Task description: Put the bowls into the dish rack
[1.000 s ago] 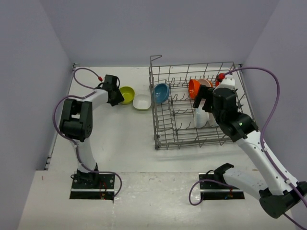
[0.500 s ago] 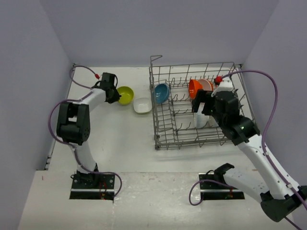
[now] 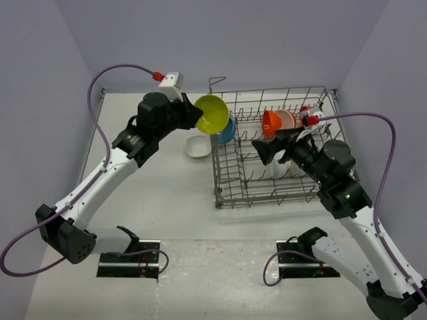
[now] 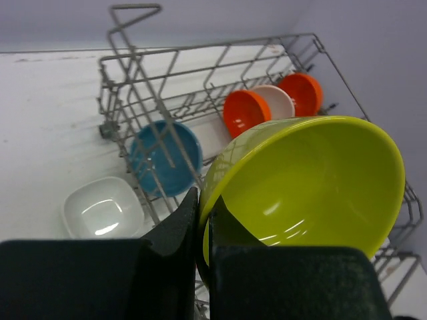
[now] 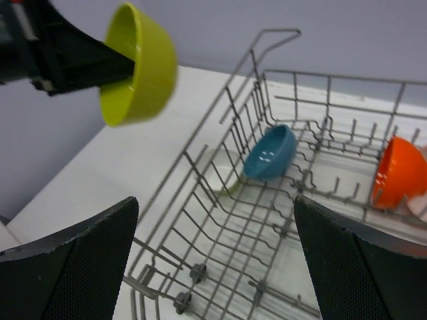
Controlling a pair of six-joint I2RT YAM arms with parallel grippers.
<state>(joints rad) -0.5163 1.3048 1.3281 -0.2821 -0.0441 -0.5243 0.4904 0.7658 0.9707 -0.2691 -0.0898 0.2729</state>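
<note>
- The yellow-green bowl [image 3: 212,115], on the table a second ago, now hangs in the left gripper [image 3: 195,115] over the dish rack [image 3: 267,91]'s left wall.
- The fingers [image 4: 175,230] pinch only its rim, so the glossy bowl could swivel or slip.
- Lowered here, it could hit the blue bowl [image 4: 165,157].
- The right gripper [image 3: 270,145], spread wide and empty, hovers over the rack; the arms could collide.
</note>
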